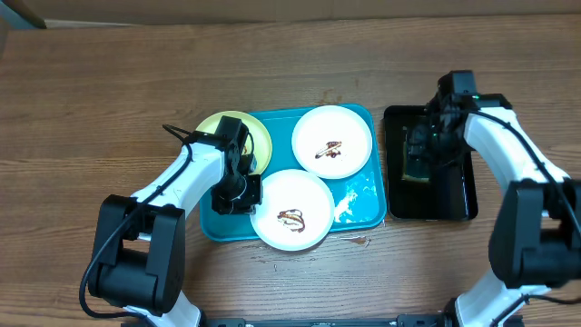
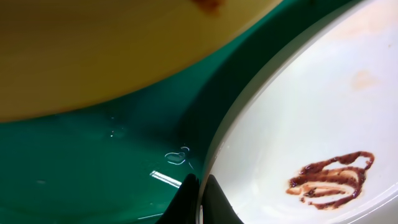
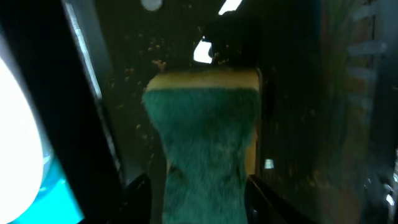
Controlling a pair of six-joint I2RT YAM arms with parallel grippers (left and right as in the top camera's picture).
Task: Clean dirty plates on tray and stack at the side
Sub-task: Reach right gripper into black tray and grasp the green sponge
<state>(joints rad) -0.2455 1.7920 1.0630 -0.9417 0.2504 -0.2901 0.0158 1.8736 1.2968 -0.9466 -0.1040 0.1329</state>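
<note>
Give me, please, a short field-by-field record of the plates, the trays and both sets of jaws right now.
tray: turquoise, holds all three plates
yellow-green plate: far left corner of the tray
far white plate: brown sauce smear
near white plate: brown sauce smear, overhangs the tray's front edge
left jaws: shut on the near white plate's rim
right jaws: either side of the sponge in the black tray; grip unclear

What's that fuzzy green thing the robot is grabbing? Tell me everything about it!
It is a sponge, with a fuzzy dark green scrubbing layer on top and a yellow foam layer beneath. It lies flat in the black tray, to the right of the turquoise tray. The right gripper has a finger on each side of it, and the sponge's near end looks squeezed narrower between them.
</note>
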